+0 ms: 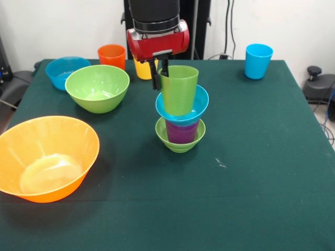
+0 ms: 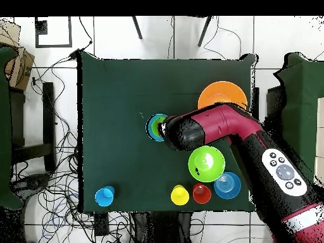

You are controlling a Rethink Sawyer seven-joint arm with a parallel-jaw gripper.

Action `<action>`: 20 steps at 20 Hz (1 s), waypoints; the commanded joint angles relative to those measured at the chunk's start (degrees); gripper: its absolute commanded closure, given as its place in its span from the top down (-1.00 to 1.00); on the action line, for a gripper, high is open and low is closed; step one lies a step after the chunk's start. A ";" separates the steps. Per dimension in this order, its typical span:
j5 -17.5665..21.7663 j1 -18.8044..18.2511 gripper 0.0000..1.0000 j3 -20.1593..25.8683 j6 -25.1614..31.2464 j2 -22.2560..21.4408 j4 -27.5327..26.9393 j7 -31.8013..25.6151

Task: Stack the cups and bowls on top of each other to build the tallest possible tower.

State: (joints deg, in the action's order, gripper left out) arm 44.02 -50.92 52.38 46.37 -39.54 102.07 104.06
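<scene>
The claw (image 1: 161, 73) stands at the top of the tower (image 1: 180, 112), with dark fingers (image 1: 157, 79) down along the rim of the green cup (image 1: 179, 89) on the side toward the yellow cup (image 1: 142, 69). The claw is clamped on that rim.

Risk: the column is narrow and four pieces high. A sideways drag from the claw, or a finger catching the rim on the way up, would likely tip the green cup out of the small blue bowl (image 1: 200, 102) or topple the whole stack. The green cup already appears slightly tilted.

From the bottom up, the tower is a small green bowl (image 1: 180, 142), a purple cup (image 1: 181, 132), the small blue bowl, then the green cup, open end up. It stands near the middle of the green worktop (image 1: 261, 172), well apart from the large orange bowl (image 1: 47, 157) and the medium green bowl (image 1: 97, 88).
</scene>
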 commanded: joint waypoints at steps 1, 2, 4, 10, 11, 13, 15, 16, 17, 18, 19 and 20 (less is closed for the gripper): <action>6.12 3.35 -1.00 -4.76 4.61 4.08 0.38 -14.44; 6.16 3.46 -1.00 -4.97 4.58 4.14 0.50 -14.24; 6.31 3.74 -1.00 -5.31 4.24 4.40 0.85 -13.78; 5.86 3.90 -1.00 -5.74 3.70 3.97 2.54 -12.81; 5.85 3.92 -1.00 -5.84 3.67 3.82 2.62 -12.76; 5.86 3.97 -1.00 -5.97 4.14 3.78 2.04 -13.46; 5.98 4.05 -1.00 -6.05 4.39 3.84 1.39 -14.05; 6.07 4.08 -1.00 -6.10 4.50 3.95 1.08 -14.31; 6.10 4.07 -1.00 -6.15 4.61 4.09 0.93 -14.58; 6.01 4.06 -1.00 -6.15 4.72 4.13 0.88 -14.71; 6.01 4.04 -1.00 -6.16 4.72 4.12 0.89 -14.77; 5.95 4.02 -1.00 -6.15 4.76 4.10 0.86 -14.84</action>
State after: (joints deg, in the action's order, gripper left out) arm 44.96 -48.91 49.83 46.36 -37.90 102.72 104.06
